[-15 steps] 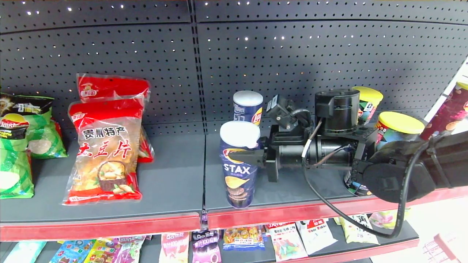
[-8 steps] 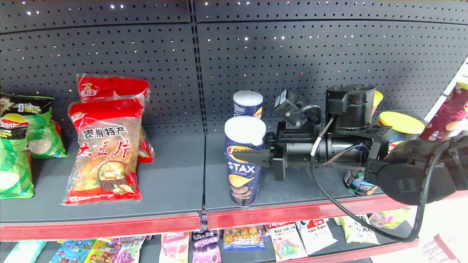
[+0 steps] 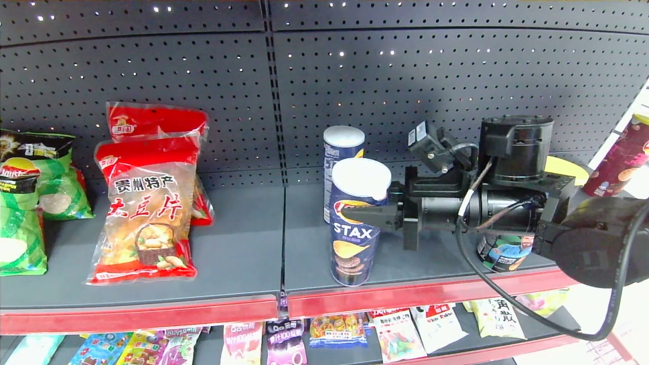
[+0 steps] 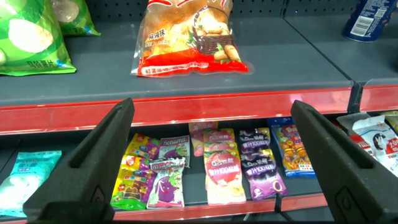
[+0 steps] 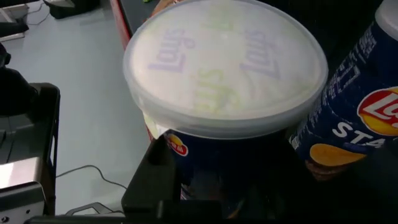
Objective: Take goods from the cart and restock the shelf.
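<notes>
The blue chip can [image 3: 355,253] is standing upright near the front edge of the shelf [image 3: 243,253], hiding part of another can [image 3: 340,144] behind it, with the right pincer [image 3: 367,214] squeezing it just under the lid, one finger hidden.

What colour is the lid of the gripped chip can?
Translucent white lid, clearest in the right wrist view.

Matte black right arm [image 3: 588,238] of chunky jointed housings, squat cylindrical motor cap [image 3: 514,149], boxy wrist camera [image 3: 428,144] with white label, thin brown wires with white band [image 3: 465,203], thick black cable [image 3: 489,286]; black wedge-shaped left gripper fingers [image 4: 87,168], ribbed.
</notes>
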Robot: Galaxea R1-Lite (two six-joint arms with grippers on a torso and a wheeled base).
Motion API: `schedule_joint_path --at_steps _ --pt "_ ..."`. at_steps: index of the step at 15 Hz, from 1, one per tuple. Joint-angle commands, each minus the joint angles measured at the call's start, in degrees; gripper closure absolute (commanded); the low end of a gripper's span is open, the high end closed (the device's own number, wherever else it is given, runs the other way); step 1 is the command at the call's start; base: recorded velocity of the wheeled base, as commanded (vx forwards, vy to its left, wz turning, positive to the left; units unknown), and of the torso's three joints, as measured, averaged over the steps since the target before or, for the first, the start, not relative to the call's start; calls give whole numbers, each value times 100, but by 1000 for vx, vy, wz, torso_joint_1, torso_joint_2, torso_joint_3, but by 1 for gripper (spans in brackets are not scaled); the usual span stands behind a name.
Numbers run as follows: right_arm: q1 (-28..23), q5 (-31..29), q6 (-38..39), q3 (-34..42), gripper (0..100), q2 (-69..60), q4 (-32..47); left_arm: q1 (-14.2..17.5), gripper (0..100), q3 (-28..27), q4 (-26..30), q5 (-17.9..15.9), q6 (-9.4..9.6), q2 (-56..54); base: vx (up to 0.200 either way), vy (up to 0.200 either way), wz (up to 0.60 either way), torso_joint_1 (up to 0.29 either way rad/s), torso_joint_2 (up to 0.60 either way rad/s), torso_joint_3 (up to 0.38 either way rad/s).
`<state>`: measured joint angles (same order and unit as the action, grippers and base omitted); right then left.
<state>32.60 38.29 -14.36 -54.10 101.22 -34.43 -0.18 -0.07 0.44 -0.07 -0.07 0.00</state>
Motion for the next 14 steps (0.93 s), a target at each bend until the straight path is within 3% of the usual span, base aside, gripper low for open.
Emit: schedule_joint_path --at_steps 1,7,14 --pt "-69 91 -14 -13 100 30 -11 1 0 -1 0 -1 -1 0 0 0 0 0 0 0" --pt "-263 486 -234 -65 100 223 -20 1 0 -1 0 -1 -1 0 0 0 0 0 0 0" --pt "-307 504 -331 -101 100 381 -20 1 0 -1 0 -1 -1 0 0 0 0 0 0 0"
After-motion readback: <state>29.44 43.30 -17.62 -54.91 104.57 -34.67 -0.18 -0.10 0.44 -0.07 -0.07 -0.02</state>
